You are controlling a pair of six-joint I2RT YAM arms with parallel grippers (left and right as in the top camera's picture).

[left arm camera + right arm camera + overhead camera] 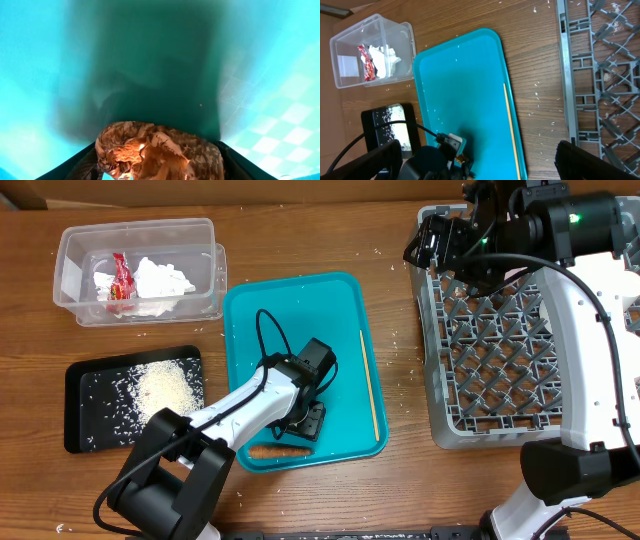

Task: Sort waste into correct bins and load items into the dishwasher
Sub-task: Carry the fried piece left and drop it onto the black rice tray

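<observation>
A small brown crumpled wrapper (160,155) fills the gap between my left gripper's (159,170) dark fingers (75,167), which press on both its sides. That gripper (308,423) is down on the teal tray (340,310), near its front. An orange carrot (278,450) lies at the tray's front edge. The clear tub bin (75,260) holds a crumpled napkin (160,280) and a red wrapper (121,278). The black tray bin (85,375) holds rice (165,388). My right gripper (435,245) hangs open and empty above the grey dishwasher rack's (500,330) far left corner. The items are in view.
A thin yellow stick (370,385) lies along the right side of the teal tray. Loose rice grains (537,92) are scattered on the wooden table between the tray and the rack. The left arm's cable (268,330) loops over the tray.
</observation>
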